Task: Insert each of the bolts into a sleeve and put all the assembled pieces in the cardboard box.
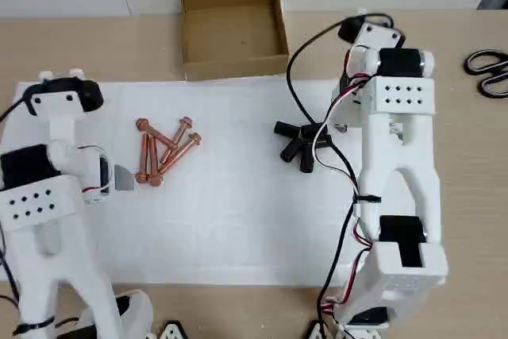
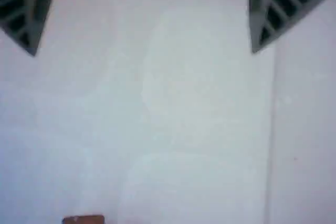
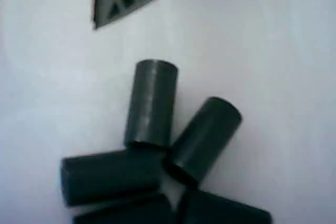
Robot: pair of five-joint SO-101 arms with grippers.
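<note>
Currently left hand [image 2: 144, 51] sits wide open over white sheet [image 1: 238, 220] nr copper bolts [image 1: 165, 151]; right hand [image 1: 343, 113] hovers by black sleeves [image 1: 300, 147], open/closed can't tell.

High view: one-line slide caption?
On a white mat, copper-coloured metal bolts and black cylindrical sleeves lie apart; open brown cardboard box beyond.

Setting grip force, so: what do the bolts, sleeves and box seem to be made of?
The bolts look like metal, copper-coloured with a reddish sheen, perhaps plated. The sleeves look like dark plastic or rubber, smooth and dull; which, I cannot tell. The box is plain brown cardboard, matte.
</note>
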